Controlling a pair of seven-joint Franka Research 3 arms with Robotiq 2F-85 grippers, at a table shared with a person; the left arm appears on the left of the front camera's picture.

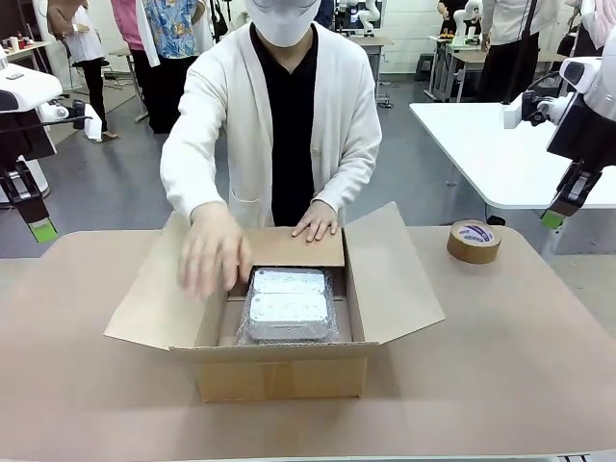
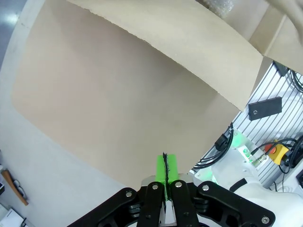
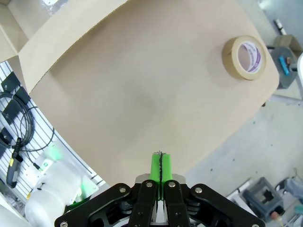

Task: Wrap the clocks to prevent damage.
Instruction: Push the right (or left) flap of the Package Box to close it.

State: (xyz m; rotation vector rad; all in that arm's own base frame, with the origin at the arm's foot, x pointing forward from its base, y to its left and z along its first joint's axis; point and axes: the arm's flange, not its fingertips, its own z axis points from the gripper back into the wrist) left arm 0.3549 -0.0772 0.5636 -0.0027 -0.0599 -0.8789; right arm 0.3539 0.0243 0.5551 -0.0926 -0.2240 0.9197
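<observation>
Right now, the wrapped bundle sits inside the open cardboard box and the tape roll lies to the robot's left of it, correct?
Not quite: the front view shows the tape roll to the robot's right of the cardboard box; the wrapped bundle does sit inside it.

Robotics lab, open room with grey floor [image 1: 106, 183], white desks [image 1: 491, 154] behind a tan desk [image 1: 520, 327], people [image 1: 173, 29] standing about, slotted aluminium frame [image 2: 288, 92], loose black cables [image 3: 20, 106], red stop button [image 2: 271, 149] on a yellow box [image 2: 281, 153]
</observation>
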